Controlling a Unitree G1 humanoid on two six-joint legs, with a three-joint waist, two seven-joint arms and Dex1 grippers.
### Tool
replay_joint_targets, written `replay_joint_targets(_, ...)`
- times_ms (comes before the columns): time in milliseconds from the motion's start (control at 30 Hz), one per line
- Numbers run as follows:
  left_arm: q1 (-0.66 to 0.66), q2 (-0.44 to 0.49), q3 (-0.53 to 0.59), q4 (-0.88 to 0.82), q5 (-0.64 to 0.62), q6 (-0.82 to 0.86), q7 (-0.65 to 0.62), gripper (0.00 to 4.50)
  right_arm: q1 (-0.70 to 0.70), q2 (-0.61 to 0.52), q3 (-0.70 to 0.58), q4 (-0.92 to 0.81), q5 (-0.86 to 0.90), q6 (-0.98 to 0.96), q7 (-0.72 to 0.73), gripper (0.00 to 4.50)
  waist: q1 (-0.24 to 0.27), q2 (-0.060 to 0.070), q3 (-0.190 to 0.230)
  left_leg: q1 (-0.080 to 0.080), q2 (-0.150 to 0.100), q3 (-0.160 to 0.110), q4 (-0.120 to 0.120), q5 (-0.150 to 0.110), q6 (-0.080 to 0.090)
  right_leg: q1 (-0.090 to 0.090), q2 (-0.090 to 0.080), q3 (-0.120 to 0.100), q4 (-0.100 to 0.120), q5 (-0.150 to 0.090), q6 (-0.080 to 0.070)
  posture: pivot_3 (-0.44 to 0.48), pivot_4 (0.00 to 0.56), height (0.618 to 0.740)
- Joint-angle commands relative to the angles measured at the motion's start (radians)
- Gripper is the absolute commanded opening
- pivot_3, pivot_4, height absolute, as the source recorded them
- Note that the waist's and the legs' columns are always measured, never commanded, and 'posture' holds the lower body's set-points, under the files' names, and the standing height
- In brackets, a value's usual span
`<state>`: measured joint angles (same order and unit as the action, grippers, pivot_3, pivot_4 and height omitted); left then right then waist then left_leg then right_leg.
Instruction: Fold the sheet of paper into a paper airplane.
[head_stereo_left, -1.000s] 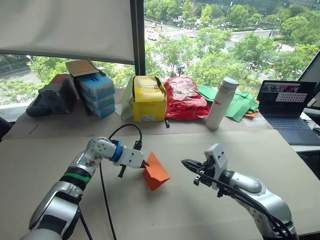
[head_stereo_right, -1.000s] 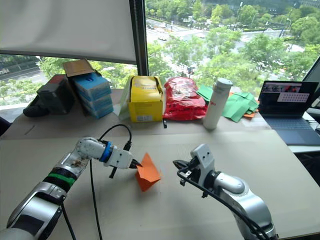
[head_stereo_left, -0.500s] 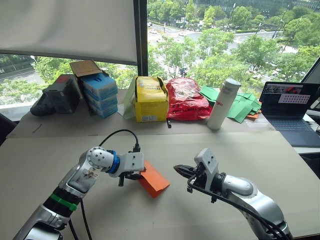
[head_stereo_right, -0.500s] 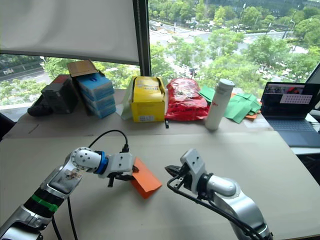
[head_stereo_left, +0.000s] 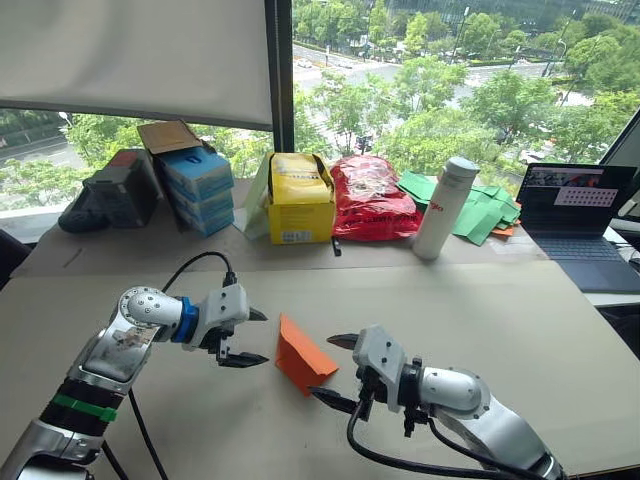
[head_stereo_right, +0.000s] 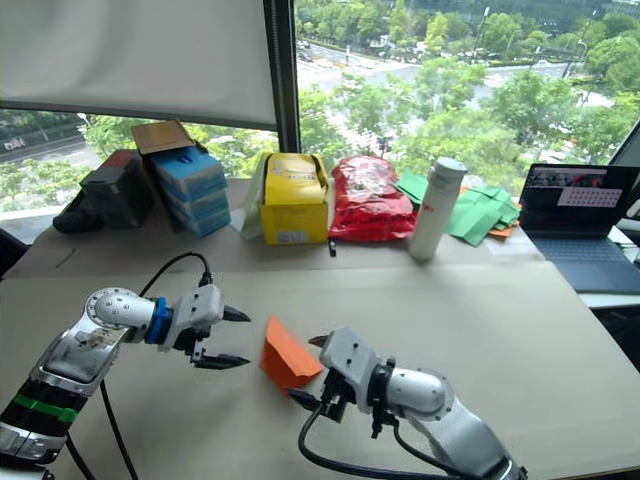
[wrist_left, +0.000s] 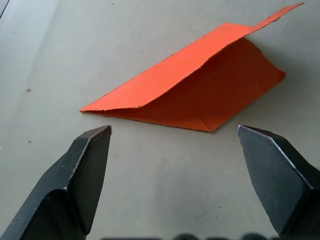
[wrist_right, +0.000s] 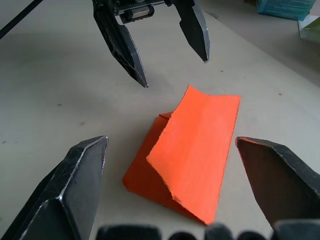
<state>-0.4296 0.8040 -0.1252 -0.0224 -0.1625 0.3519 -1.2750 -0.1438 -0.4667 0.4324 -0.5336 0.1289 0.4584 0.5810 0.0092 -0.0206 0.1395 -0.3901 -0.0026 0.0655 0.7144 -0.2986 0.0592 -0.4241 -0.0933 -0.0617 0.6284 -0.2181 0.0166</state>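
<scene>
The orange sheet of paper (head_stereo_left: 300, 358) lies on the table folded into a small layered wedge, the paper airplane shape, with one flap lifted (wrist_right: 192, 145). My left gripper (head_stereo_left: 255, 337) stands open just left of it, not touching, its fingertips (wrist_left: 95, 145) either side of the wedge's near edge (wrist_left: 200, 95). My right gripper (head_stereo_left: 325, 368) is open just right of the paper, its black fingers (wrist_right: 80, 170) spread wider than the wedge. Nothing is held. The left gripper (wrist_right: 175, 72) faces the right one across the paper.
Along the window stand blue boxes (head_stereo_left: 195, 188), a yellow box (head_stereo_left: 298, 198), a red crinkly bag (head_stereo_left: 372, 198), a white bottle (head_stereo_left: 443, 208), green papers (head_stereo_left: 480, 210) and a laptop (head_stereo_left: 580, 225). A black cable (head_stereo_left: 190, 272) loops over my left wrist.
Both grippers have opened. The left one let go of the orange paper and drew back to the left; the paper now rests on the table. The right gripper came in close beside it.
</scene>
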Motion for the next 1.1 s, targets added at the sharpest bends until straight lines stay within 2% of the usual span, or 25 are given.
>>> replay_joint_targets(33,0.012,-0.016,0.058,-0.038,-0.063,0.056,0.043,4.26,-0.002,0.016,0.024,0.028,-0.102,-0.067,-0.059,4.46,0.003,0.0,0.0,0.0,0.0,0.0,0.0,0.001,-0.001,0.0,0.0,0.0,0.0,0.0,0.0,0.0,0.15,0.74)
replay_joint_targets(133,0.035,-0.031,0.08,-0.062,-0.094,0.095,0.077,4.26,0.014,0.024,0.025,0.042,-0.142,-0.095,-0.079,4.46,0.002,0.0,0.0,0.0,-0.001,0.0,0.001,0.001,-0.001,0.001,-0.001,0.0,0.0,0.0,0.001,0.0,0.15,0.74)
replay_joint_targets(167,0.043,-0.032,0.086,-0.068,-0.1,0.101,0.086,4.26,0.019,0.029,0.023,0.041,-0.15,-0.106,-0.085,4.23,0.001,0.0,0.0,0.0,-0.001,0.0,0.001,0.001,-0.001,0.001,-0.001,0.0,0.0,0.0,0.001,0.0,0.15,0.74)
replay_joint_targets(300,0.05,-0.037,0.095,-0.082,-0.116,0.127,0.124,4.26,0.037,0.038,0.015,0.027,-0.171,-0.119,-0.093,2.98,0.0,0.0,0.0,0.0,0.0,0.0,0.0,0.002,-0.003,0.0,0.0,0.001,0.0,0.0,0.0,0.0,0.15,0.74)
replay_joint_targets(567,0.022,-0.043,0.07,-0.065,-0.119,0.131,0.151,4.26,0.039,0.046,-0.003,0.036,-0.164,-0.116,-0.072,0.16,0.001,0.0,0.0,0.001,0.0,0.0,0.0,0.001,-0.002,0.0,0.0,0.001,0.0,0.0,0.0,0.0,0.15,0.74)
replay_joint_targets(600,0.021,-0.044,0.067,-0.066,-0.117,0.128,0.154,4.26,0.039,0.047,-0.006,0.037,-0.161,-0.112,-0.07,0.01,0.001,0.0,0.0,0.001,0.0,0.0,0.0,0.001,-0.002,0.0,0.0,0.001,0.0,0.0,0.0,0.0,0.15,0.74)
replay_joint_targets(833,0.016,-0.064,0.093,-0.061,-0.153,0.145,0.175,4.26,-0.013,0.03,-0.039,0.073,-0.152,-0.176,-0.023,0.01,0.0,0.0,0.0,0.001,0.0,0.0,0.0,0.001,-0.002,0.0,0.0,0.001,0.001,0.0,0.0,0.0,0.15,0.74)
replay_joint_targets(967,0.013,-0.073,0.122,-0.056,-0.225,0.18,0.143,4.26,-0.099,-0.085,-0.031,0.204,-0.114,-0.456,0.197,0.01,0.0,0.0,0.0,0.001,0.0,0.0,0.0,0.001,-0.002,0.001,0.0,0.002,0.0,0.0,0.0,0.0,0.15,0.74)
replay_joint_targets(1100,0.002,-0.079,0.119,-0.016,-0.233,0.165,0.135,4.26,-0.196,-0.115,-0.02,0.397,-0.083,-0.694,0.352,0.01,-0.002,0.0,0.0,0.001,0.0,0.0,0.0,0.001,-0.002,0.001,0.001,0.001,0.0,0.0,0.0,0.0,0.15,0.74)
